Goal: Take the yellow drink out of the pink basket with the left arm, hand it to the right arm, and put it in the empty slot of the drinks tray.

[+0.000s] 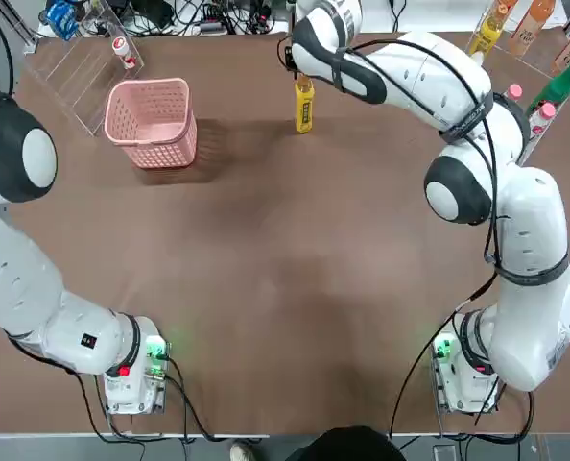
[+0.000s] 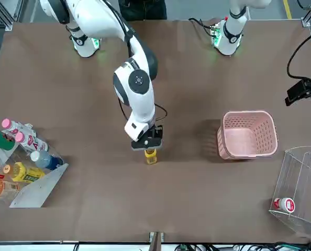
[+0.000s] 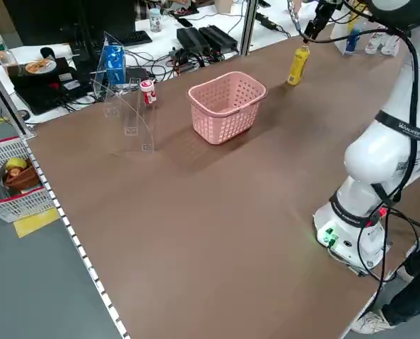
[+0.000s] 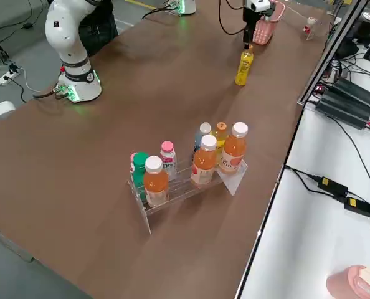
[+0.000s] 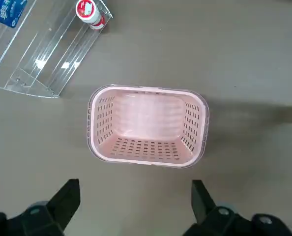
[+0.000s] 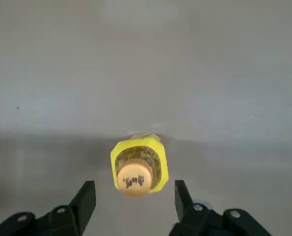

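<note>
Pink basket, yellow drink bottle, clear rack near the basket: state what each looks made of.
Pink basket: moulded plastic, matte, judging by its even perforated walls. Yellow drink bottle: likely plastic, glossy, with a yellow label and pale orange cap. Clear rack: transparent acrylic by its look, with glinting edges; glass cannot be excluded.

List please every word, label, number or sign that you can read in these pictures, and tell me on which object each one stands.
"WANLESS TIE" (uncertain), on the black band around the arm in the left side view.
Yellow drink: dark marks on its cap, too blurred to read.
Blue packet near the clear rack: white characters, not readable.
Red-capped small bottle: cap print not readable.
Tray bottles: labels too small to read.
</note>
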Robot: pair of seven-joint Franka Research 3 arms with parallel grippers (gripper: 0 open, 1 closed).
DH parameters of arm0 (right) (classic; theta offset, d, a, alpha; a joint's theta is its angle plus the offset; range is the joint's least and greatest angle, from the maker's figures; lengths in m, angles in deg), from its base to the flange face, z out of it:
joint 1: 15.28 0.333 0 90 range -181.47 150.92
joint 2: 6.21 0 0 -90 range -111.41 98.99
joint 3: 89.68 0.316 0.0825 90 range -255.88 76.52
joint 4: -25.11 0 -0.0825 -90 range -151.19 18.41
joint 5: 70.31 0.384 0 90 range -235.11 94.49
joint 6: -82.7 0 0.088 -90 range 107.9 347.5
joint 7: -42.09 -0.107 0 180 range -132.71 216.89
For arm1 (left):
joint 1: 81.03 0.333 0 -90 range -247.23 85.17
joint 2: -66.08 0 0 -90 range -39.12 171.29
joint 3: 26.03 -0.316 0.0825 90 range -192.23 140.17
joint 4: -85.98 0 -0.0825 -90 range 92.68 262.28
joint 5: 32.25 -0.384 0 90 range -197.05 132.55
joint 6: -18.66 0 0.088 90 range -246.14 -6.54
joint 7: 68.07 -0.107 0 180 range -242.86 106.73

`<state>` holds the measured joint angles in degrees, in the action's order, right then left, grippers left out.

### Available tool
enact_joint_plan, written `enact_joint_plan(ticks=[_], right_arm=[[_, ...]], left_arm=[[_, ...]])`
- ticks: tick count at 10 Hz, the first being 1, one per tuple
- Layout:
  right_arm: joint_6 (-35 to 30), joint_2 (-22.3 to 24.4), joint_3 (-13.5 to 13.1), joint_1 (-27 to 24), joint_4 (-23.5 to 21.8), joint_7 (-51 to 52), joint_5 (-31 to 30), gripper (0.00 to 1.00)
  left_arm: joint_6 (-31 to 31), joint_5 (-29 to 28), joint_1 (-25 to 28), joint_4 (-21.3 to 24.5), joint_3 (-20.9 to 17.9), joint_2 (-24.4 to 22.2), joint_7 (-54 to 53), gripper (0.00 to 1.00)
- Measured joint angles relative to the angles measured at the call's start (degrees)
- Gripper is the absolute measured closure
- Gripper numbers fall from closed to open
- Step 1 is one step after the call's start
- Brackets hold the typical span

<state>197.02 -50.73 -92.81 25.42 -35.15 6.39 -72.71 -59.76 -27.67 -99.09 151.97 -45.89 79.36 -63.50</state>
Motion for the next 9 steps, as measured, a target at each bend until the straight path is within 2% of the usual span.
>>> enact_joint_plan(ticks=[2,3,4,5,9], right_arm=[[1.37,-1.15,-0.02,-0.03,0.0,0.0,0.0,0.29],[2.09,-1.68,-0.03,-0.03,0.01,0.0,0.0,0.3],[2.25,-2.0,-0.03,-0.03,0.03,0.0,0.0,0.31],[2.26,-2.12,-0.12,-0.03,0.06,0.0,0.0,0.39],[2.03,-2.14,-0.99,0.03,0.47,0.02,-0.01,0.44]], left_arm=[[0.03,0.0,1.12,-0.01,0.43,-1.3,0.05,0.0],[0.1,0.0,3.53,0.02,2.73,-1.85,0.05,0.0],[0.13,0.0,6.96,0.03,6.66,-2.16,0.05,0.0],[0.13,0.0,9.47,0.03,9.66,-2.34,0.08,0.0],[0.13,0.0,15.3,0.03,16.14,-3.32,0.1,0.0]])
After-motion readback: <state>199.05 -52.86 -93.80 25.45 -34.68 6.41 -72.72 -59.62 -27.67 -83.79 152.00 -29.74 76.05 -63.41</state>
